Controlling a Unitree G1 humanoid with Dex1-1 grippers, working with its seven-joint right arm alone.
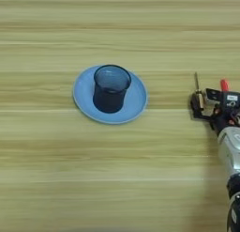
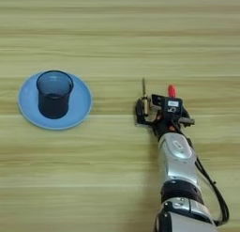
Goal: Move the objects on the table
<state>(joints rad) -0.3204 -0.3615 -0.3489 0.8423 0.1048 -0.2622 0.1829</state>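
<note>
On the plate (image 2: 28, 114) stands the cup (image 2: 54, 93), pincer (image 2: 146, 109) well apart.

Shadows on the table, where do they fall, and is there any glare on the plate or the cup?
In the right eye view, a soft shadow lies on the table just left of the forearm, and the gripper darkens the wood beneath it. In the left eye view, the plate shows no bright glare; the mesh cup casts only a faint shadow on it.
</note>
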